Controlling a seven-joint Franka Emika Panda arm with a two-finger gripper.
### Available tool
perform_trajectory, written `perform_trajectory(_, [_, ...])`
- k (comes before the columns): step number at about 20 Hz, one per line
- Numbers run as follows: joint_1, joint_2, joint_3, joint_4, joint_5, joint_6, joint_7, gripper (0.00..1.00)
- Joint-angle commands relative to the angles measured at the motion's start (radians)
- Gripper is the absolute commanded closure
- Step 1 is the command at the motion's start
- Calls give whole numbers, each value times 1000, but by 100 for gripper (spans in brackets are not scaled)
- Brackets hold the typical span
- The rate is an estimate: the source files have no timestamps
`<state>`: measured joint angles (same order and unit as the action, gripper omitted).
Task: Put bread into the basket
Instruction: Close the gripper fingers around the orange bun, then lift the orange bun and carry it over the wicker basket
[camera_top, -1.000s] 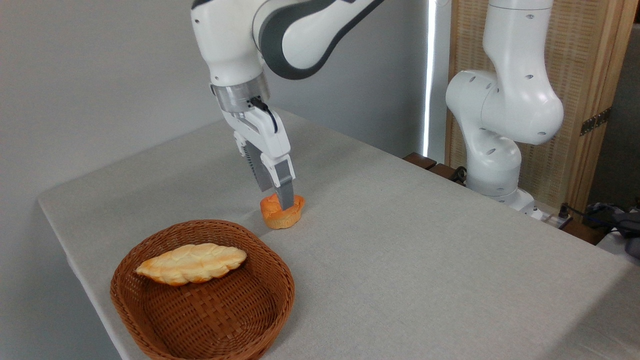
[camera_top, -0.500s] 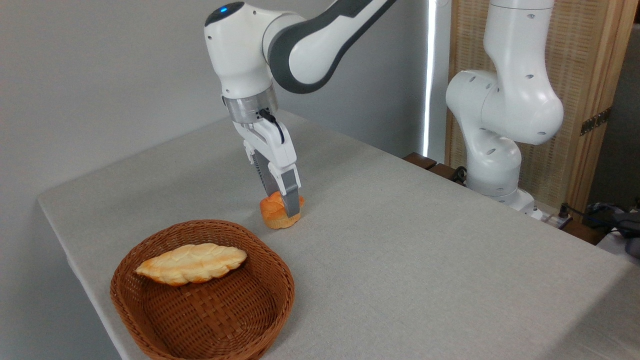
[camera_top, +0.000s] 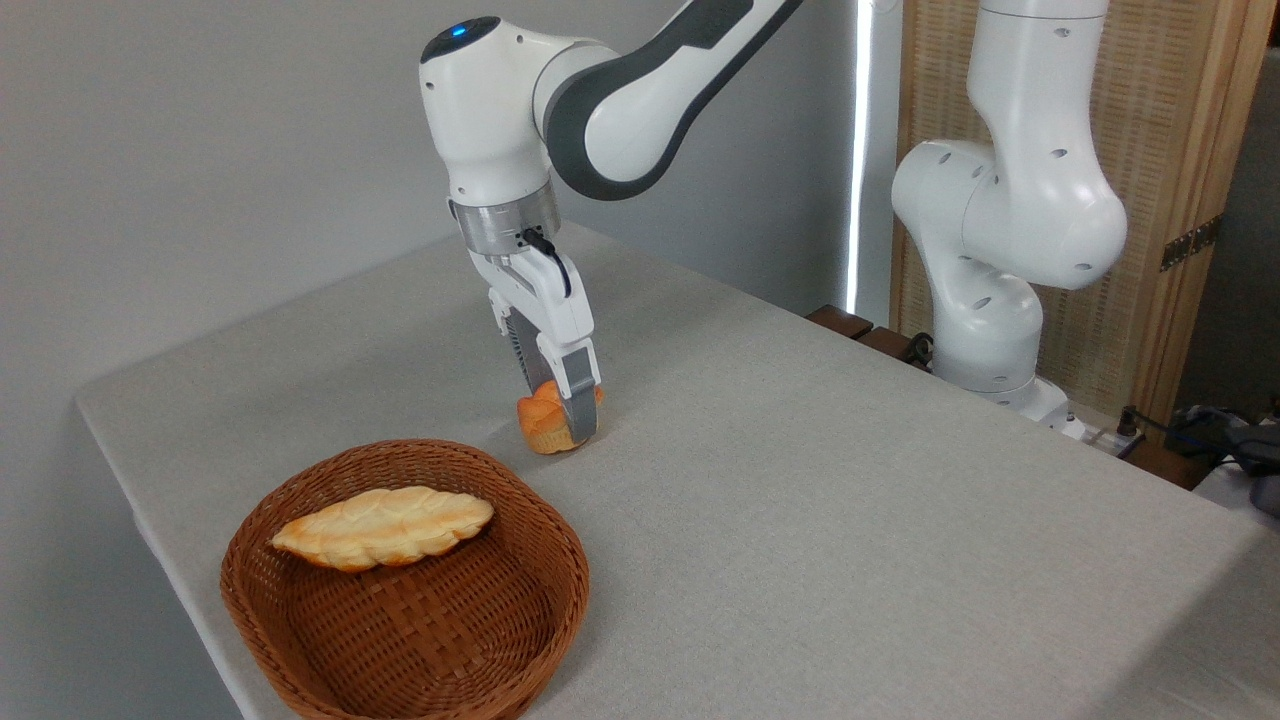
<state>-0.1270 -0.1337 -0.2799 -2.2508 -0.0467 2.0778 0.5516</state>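
Observation:
The bread (camera_top: 541, 422), a small orange-golden bun, sits on the grey table just beyond the far right rim of the basket (camera_top: 556, 590). My gripper (camera_top: 567, 424) reaches straight down over it, fingers on either side. The near grey finger (camera_top: 581, 408) covers the bun's right half and hides it from view, but does not squeeze the bun. The far finger's tip is hidden behind the bun. The brown wicker basket stands at the front left of the table.
A long pale braided loaf (camera_top: 385, 526) lies in the back half of the basket. The arm's white base (camera_top: 1000, 300) stands at the right, beyond the table's far edge. The table's left edge (camera_top: 110, 460) runs close to the basket.
The gripper has come down lower over the bun and shifted slightly right. The fingers are still open, and the bun is not pinched. The basket and loaf have not moved.

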Motion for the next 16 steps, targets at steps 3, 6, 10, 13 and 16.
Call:
perform_trajectory(3, [1, -23, 1, -26, -16, 25, 10, 61])
perform_trajectory(6, [1, -24, 1, -24, -16, 24, 11, 67])
perform_trajectory(10, [1, -30, 11, 9, -16, -2, 11, 69])
perform_trajectory(13, [3, 18, 42, 161, -21, -109, 11, 69])
perform_trajectory(16, [4, 49, 109, 299, -74, -148, 13, 68])
